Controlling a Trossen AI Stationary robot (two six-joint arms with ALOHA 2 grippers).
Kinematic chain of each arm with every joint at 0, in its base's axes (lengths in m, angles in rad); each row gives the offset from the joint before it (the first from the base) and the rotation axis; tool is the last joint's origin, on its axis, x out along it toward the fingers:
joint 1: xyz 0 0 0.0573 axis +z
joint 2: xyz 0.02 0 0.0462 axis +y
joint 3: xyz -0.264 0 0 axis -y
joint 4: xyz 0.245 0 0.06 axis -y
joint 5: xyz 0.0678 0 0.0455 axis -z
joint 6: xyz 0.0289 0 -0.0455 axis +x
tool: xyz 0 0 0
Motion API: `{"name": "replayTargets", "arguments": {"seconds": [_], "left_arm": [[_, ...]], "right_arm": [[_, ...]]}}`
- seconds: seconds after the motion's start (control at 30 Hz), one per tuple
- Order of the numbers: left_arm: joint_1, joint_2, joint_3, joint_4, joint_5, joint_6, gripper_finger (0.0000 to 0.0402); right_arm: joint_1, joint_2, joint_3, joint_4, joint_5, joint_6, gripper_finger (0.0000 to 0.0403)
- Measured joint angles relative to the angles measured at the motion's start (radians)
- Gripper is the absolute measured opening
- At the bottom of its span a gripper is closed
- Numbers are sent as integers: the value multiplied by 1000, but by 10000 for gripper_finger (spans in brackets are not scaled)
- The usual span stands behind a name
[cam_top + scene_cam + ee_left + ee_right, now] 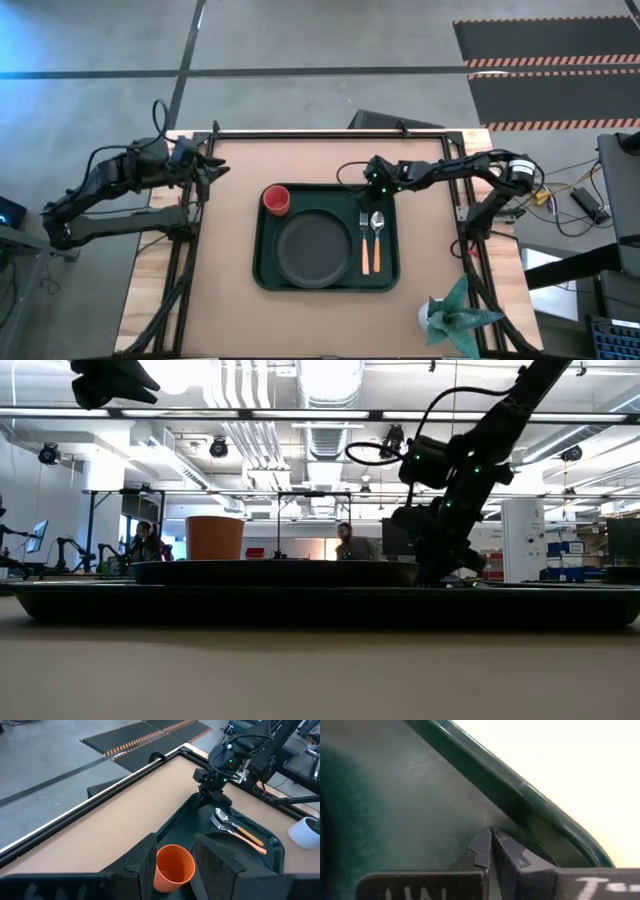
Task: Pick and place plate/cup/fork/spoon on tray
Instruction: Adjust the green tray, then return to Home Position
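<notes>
The dark green tray (262, 272) lies in the middle of the table. On it are the dark plate (313, 247), the red cup (277, 200) upright at its far left corner, and the fork (365, 240) and spoon (377, 238) side by side at its right. The cup (172, 867), fork (220, 824) and spoon (223, 815) also show in the left wrist view. My right gripper (368, 187) is shut, low over the tray's far right corner (470, 790). My left gripper (212, 166) is open and empty, raised over the table's far left. My right gripper points its shut fingertips (482, 845) down at the tray's floor (420, 810), just inside the rim at the far right corner. I cannot tell whether they touch it.
A white pot with a green plant (455, 315) stands at the table's near right. A black frame rail (330, 133) runs along the far edge. Bare tabletop lies to the left of the tray and in front of it. People (345, 545) show in the room behind.
</notes>
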Motion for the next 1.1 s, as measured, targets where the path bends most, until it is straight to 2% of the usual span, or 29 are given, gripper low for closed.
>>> {"name": "replayTargets", "arguments": {"seconds": [0.4,0.73,0.93,1.1], "left_arm": [[0,0,0,0,0,0,116],[0,0,0,0,0,0,116],[0,-5,0,1,1,0,116],[0,-1,0,8,4,-76,116]], "right_arm": [[-102,-33,0,0,-21,-78,8],[-83,-51,0,16,-42,-81,8],[-56,-134,0,38,-28,-99,8],[-26,-240,0,39,53,-115,8]]}}
